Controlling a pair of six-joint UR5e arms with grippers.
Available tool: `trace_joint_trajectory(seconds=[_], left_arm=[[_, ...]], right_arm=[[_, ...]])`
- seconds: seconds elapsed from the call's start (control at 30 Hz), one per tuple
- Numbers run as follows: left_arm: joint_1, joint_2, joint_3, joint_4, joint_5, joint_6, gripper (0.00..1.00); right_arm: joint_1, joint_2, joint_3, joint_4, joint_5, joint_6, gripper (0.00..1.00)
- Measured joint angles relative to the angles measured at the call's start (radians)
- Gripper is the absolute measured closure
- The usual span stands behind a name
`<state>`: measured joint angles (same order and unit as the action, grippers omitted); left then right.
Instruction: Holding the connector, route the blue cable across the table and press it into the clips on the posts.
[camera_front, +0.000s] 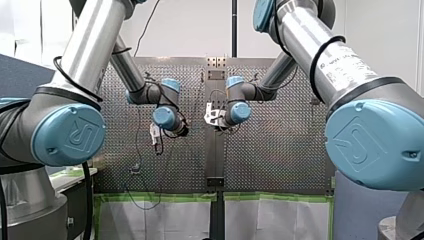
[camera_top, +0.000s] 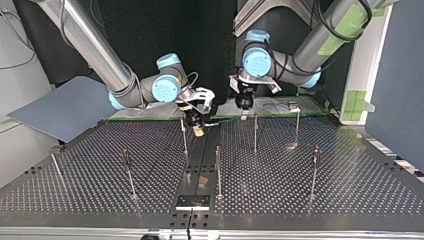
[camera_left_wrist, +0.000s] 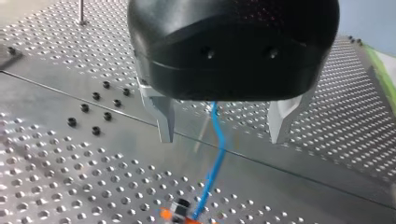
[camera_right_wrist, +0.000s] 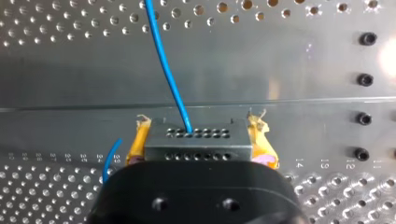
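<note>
Blue cable (camera_right_wrist: 163, 60): leaves the holed face of the connector (camera_right_wrist: 196, 145) and runs ahead over the plain centre strip of the counter (camera_top: 350, 200). In the left wrist view it drops to the connector held between the right pincer's pads.
Right pincer (camera_right_wrist: 200, 139): yellow pads (camera_right_wrist: 140, 142) clamped on the connector's two sides.
Left pincer (camera_left_wrist: 222, 135): metal fingers (camera_left_wrist: 163, 116) apart, with the cable passing between them untouched.
Done: the connector is in hand; I judge that is all so far.
Left: routing and pressing. In the top view no cable shows in any clip on the posts (camera_top: 218, 170), though the cable is too thin to trace there.
Edges: both pincers hang near the counter's far edge in the top view, on either side of the centre strip. One post (camera_top: 184, 135) stands just beside the right pincer.
Room: wide bare lanes run between the posts toward the top view's near edge. The thin posts are what a move has to steer round.
</note>
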<state>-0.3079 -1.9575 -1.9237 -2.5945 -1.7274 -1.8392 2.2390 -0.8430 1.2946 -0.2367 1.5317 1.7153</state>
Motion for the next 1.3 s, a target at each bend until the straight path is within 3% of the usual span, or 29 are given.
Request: trace_joint_trajectory(seconds=[0.27, 0.5, 0.7, 1.0, 1.03, 1.1, 1.17, 1.2, 1.27, 1.3], left_arm=[[-0.012, -0.024, 0.03, 0.0, 0.001, -0.018, 0.02], [-0.015, -0.072, 0.09, 0.012, -0.024, -0.038, 0.02], [-0.009, -0.077, 0.142, 0.002, -0.025, -0.055, 0.02], [-0.012, -0.077, 0.152, -0.03, -0.027, -0.055, 0.02], [-0.013, -0.077, 0.152, -0.032, -0.028, -0.055, 0.18], [-0.014, -0.077, 0.151, -0.037, -0.03, -0.054, 0.24], [-0.014, -0.077, 0.151, -0.041, -0.031, -0.052, 0.5], [-0.014, -0.077, 0.151, -0.042, -0.032, -0.051, 0.5], [-0.013, -0.077, 0.151, -0.041, -0.032, -0.05, 0.63], [-0.012, -0.079, 0.151, -0.041, -0.031, -0.05, 0.63]], right_arm=[[-0.001, 0.0, 0.0, -0.002, 0.001, 0.0, 1.0], [-0.001, 0.0, 0.0, -0.001, -0.003, 0.0, 1.0], [-0.001, 0.0, 0.0, -0.002, -0.009, 0.001, 1.0], [-0.005, 0.0, 0.0, -0.003, -0.009, 0.003, 1.0], [-0.006, 0.0, 0.0, -0.003, -0.009, 0.003, 1.0], [-0.008, 0.0, 0.0, -0.003, -0.009, 0.003, 1.0], [-0.009, 0.0, 0.0, -0.003, -0.009, 0.004, 1.0], [-0.009, 0.0, 0.0, -0.003, -0.009, 0.004, 1.0], [-0.01, 0.0, 0.0, -0.003, -0.009, 0.004, 1.0], [-0.01, 0.0, 0.0, -0.003, -0.009, 0.004, 1.0]])
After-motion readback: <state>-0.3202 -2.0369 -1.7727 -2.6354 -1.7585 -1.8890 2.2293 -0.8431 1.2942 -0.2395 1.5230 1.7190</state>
